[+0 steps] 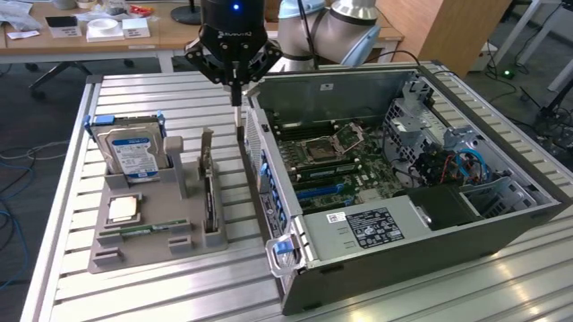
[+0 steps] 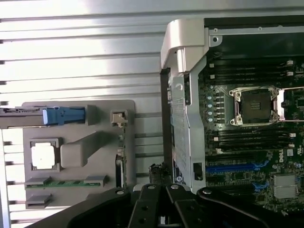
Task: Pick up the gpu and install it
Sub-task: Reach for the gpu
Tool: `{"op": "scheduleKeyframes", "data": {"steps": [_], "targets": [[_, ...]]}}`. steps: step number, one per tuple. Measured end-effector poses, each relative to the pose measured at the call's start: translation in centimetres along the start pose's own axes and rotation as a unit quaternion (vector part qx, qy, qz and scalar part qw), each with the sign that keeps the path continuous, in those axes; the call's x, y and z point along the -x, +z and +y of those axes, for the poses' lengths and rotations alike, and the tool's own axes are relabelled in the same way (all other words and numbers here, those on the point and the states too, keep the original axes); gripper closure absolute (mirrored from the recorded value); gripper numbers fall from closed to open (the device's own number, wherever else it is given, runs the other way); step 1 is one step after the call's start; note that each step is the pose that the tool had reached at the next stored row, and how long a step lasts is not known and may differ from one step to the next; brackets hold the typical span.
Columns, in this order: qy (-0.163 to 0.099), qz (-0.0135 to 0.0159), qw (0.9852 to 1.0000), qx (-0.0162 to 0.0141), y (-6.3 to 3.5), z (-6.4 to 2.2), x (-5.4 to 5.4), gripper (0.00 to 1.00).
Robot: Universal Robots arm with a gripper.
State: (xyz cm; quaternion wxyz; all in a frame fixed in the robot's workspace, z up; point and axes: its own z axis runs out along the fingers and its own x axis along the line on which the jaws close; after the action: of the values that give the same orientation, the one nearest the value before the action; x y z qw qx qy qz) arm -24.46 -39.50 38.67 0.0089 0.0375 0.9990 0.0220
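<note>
The gpu point(image 1: 209, 188) stands on edge in a slot of the grey parts holder point(image 1: 152, 251), its tan-silver bracket end rising at the far side. In the wrist view the gpu point(image 2: 119, 164) is a thin dark strip at the holder's point(image 2: 80, 109) edge nearest the case. My gripper point(image 1: 237, 104) hangs above the gap between the holder and the open computer case point(image 1: 403, 221), fingers pressed together, apart from the card. In the wrist view my gripper point(image 2: 159, 173) sits beside the case wall. The motherboard point(image 1: 331, 154) lies exposed, with blue expansion slots point(image 2: 232, 167).
The holder also carries a silver blue-labelled hard drive point(image 1: 133, 151), a processor chip point(image 1: 123, 209) and a green RAM stick point(image 1: 147, 228). The case's rear wall stands close to my fingers. A slatted metal table point(image 1: 161, 295) spreads around; desks stand behind.
</note>
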Motion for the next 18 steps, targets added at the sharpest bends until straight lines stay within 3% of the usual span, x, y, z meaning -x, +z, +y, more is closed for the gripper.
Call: {"op": "scheduleKeyframes", "data": {"steps": [18], "targets": [[0.000,0.0013,1.0000,-0.0001,0.14,0.14,-4.0,0.89]]}}
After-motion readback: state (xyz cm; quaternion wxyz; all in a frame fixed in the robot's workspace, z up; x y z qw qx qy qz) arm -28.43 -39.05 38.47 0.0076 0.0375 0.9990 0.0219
